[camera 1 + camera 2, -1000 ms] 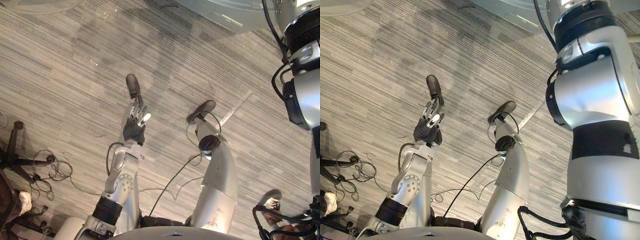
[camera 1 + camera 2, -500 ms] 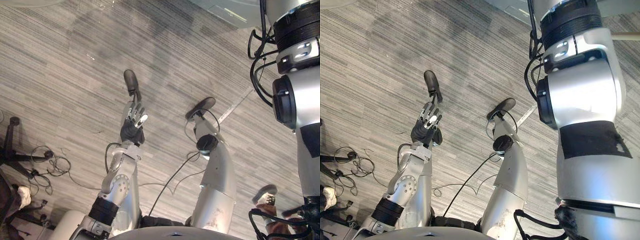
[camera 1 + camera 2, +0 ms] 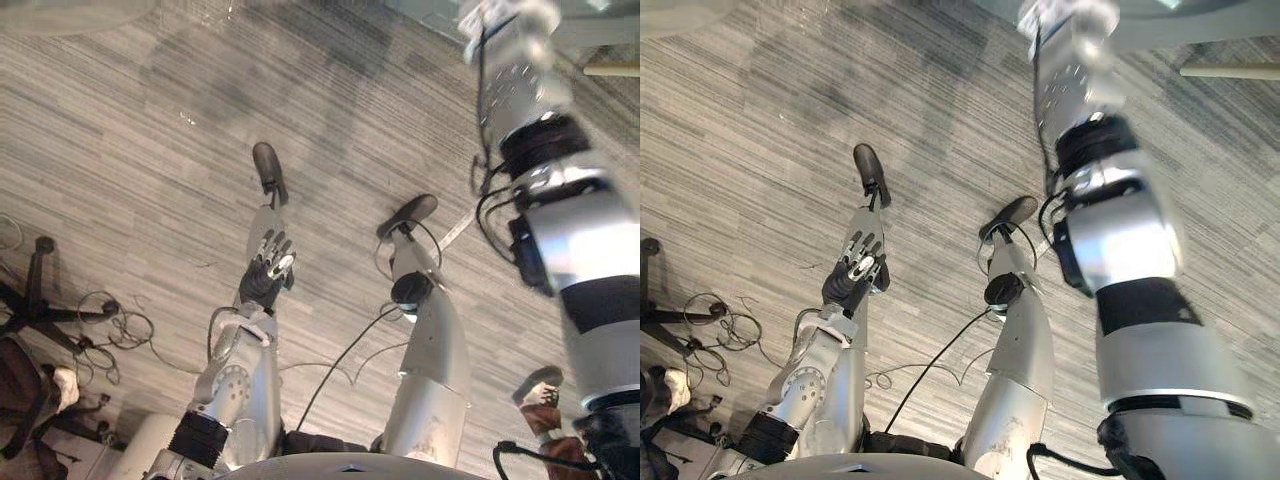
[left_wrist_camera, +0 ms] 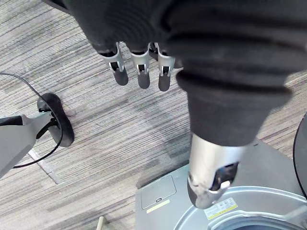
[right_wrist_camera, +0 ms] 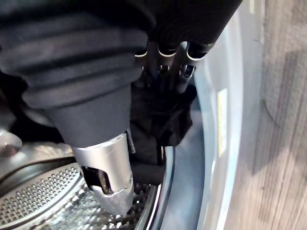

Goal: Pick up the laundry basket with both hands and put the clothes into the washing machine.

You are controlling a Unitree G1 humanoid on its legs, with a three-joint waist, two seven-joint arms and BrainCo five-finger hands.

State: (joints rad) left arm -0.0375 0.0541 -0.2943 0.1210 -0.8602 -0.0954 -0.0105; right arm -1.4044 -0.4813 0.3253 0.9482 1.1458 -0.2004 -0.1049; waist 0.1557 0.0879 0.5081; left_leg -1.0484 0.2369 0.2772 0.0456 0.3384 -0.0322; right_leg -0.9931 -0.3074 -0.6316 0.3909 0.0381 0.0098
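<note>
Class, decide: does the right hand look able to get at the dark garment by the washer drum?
Probably yes: the right hand is right at the dark garment by the drum, with nothing between them.

A: The grey striped floor [image 3: 120, 150]?
B: Carpet: rough low weave, matt.
A: And the silver-grey washing machine [image 4: 230, 206]?
B: Smooth, with a soft sheen; its perforated metal drum [image 5: 43, 201] gleams. The black garment [image 5: 160, 120] at its rim is soft matt cloth.
A: The left hand [image 4: 129, 24]?
B: Matt ribbed dark cover, satin silver fingers [image 4: 143, 76].
</note>
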